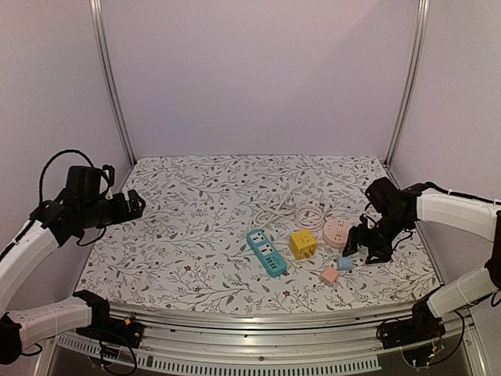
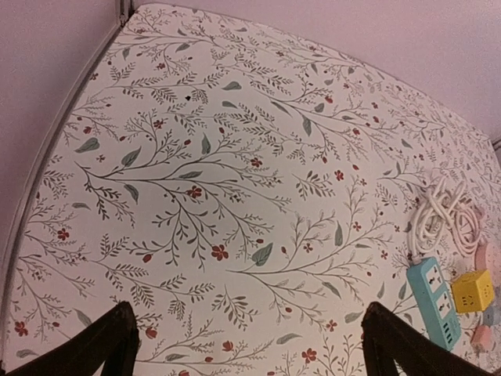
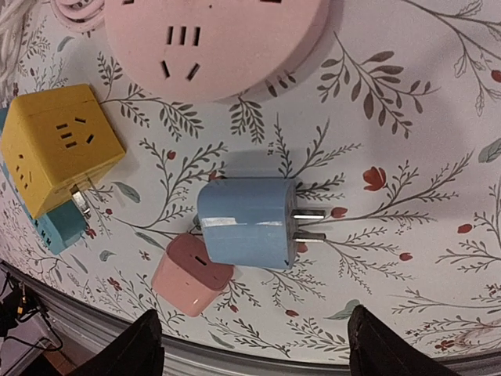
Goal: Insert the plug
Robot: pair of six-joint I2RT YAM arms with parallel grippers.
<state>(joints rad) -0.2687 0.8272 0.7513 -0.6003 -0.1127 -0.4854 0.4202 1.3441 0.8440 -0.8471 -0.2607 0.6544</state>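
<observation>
The step in hand is judged to be the pick-up of the blue plug [image 3: 245, 225]. It is seen lying on its side on the tabletop [image 3: 423, 117], with its two flat metal prongs [image 3: 310, 223] pointed toward 3 o'clock in the right wrist view. The right hand [image 3: 252, 317] is spread wide and nothing is held. The plug is framed between its two dark fingers [image 3: 125, 348]. The left hand [image 2: 246, 313] is likewise spread wide and empty, well apart at 9 o'clock of the tabletop in the top view.

The grasp would best be taken across the plug's broad flat flanks, with the prongs left free. The small pink adapter [image 3: 190, 274], just beside the plug at 7 o'clock (whether touching cannot be told), should be kept out of the closing fingers. The casing looks to be glossy moulded plastic with rounded corners, so a slip is likely unless the fingers are closed squarely. The prongs would then have to be lined up with a two-slot opening.

Three receivers are seen:
- A round pink socket [image 3: 215, 39] at 12 o'clock of the plug, disc-shaped and matt.
- A yellow cube socket [image 3: 59, 149] at 10 o'clock, boxy and hard-edged.
- A teal power strip [image 1: 266, 251], long and flat.

A white cable [image 1: 286, 205] is coiled loosely beyond them. The tabletop is covered with a flat floral print.
</observation>
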